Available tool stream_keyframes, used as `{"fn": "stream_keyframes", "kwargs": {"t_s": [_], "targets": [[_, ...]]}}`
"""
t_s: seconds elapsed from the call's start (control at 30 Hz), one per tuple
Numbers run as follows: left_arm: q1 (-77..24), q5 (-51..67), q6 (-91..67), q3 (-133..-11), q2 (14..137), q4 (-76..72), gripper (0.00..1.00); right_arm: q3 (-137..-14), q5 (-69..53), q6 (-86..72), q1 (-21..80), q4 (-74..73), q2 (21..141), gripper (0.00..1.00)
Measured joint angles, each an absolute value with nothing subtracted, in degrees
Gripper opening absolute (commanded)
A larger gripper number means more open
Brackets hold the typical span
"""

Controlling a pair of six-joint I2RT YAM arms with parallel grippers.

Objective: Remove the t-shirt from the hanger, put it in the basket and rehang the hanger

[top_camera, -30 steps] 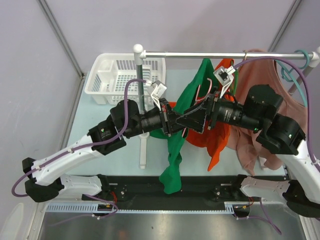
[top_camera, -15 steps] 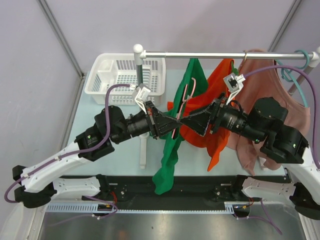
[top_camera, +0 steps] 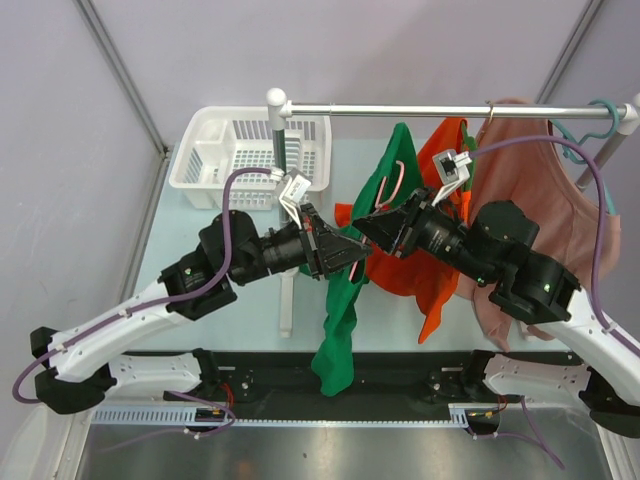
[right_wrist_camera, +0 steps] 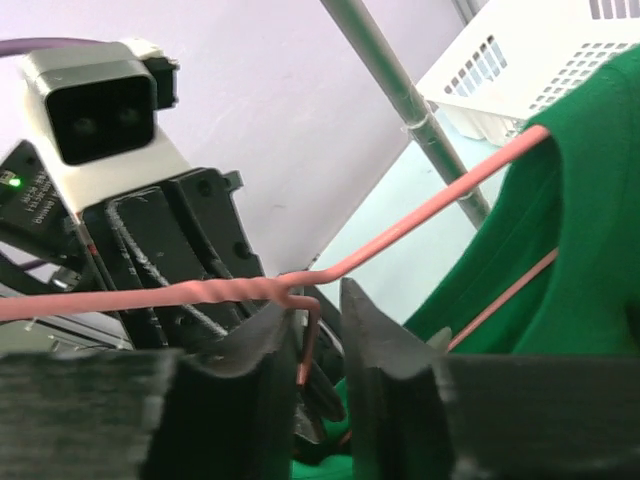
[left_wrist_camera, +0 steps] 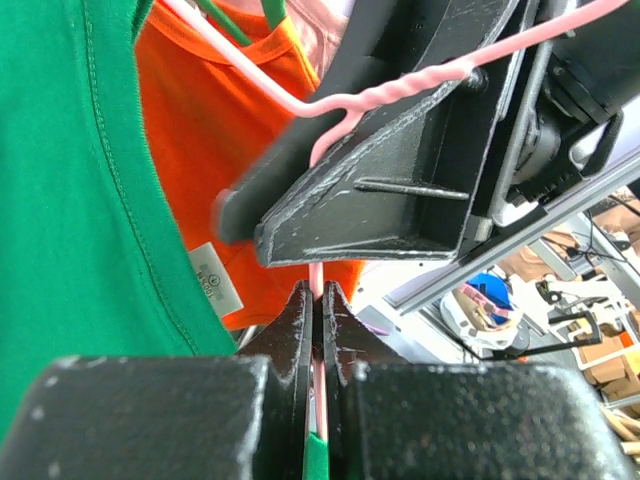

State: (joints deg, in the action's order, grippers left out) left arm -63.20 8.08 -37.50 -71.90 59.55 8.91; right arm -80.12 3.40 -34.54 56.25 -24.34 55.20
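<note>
Left wrist showed my left gripper [left_wrist_camera: 318,292] pinched onto the hanger [left_wrist_camera: 400,88] and right gripper closing on it, with the t-shirt [right_wrist_camera: 580,250] not yet off.

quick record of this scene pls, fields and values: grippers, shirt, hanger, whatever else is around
left gripper: shut on the pink hanger wire
right gripper: fingers either side of the hanger's twisted neck; grip unclear
green t-shirt: on the hanger, not yet removed
other garments: orange shirt, pink shirt, hanging by the rail
basket: white, far left
</note>
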Motion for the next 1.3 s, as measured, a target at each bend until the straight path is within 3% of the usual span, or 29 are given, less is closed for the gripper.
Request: {"fn": "stream_keyframes", "kwargs": {"t_s": [0.07,0.1,0.2,0.3,0.63,0.73,0.83,0.93,0.97,1.07,1.3], "targets": [[-63.18,8.12,-37.65,-71.42,59.88,8.29,0.11,-78.52,3.73,-35.33,56.49,-22.46,54.17,0.02],[-63.20,7.92,-37.65,-71.05,59.90,7.97,0.32,-77.67,3.70,-35.92,56.55,-21.67,53.65,0.00],[-63.26,7.90,-37.28,-70.02,59.75,7.51,0.62,-75.75,5.19,-37.36,56.60,-20.53,52.84,0.00],[-63.42,7.81,-36.80,-67.09,57.60,6.59,0.72,-74.94,8.12,-38.59,56.25,-20.58,52.80,0.00],[-66.46,6.96,-35.53,-50.28,44.84,9.50,0.81,-73.69,15.18,-43.13,56.16,-20.14,52.21,0.00],[-67.90,5.98,-35.83,-45.45,42.30,10.39,0.78,-73.03,16.08,-43.62,56.14,-19.44,51.94,0.00],[-68.36,5.13,-36.93,-41.74,41.17,10.81,0.61,-72.97,16.82,-43.90,56.14,-19.29,51.86,0.00],[-68.49,4.34,-38.63,-38.89,40.84,10.72,0.36,-72.97,17.91,-43.90,56.03,-19.25,51.83,0.00],[-68.51,3.81,-39.24,-37.43,40.58,10.39,0.19,-72.97,18.04,-43.90,56.03,-19.22,51.81,0.00],[-68.51,1.63,-41.76,-32.62,39.22,10.48,0.00,-72.99,18.74,-43.75,56.03,-19.27,51.70,0.00],[-68.51,-5.61,-48.42,-26.30,32.36,14.15,0.00,-73.08,22.00,-42.65,56.03,-19.90,50.81,0.00]]}}
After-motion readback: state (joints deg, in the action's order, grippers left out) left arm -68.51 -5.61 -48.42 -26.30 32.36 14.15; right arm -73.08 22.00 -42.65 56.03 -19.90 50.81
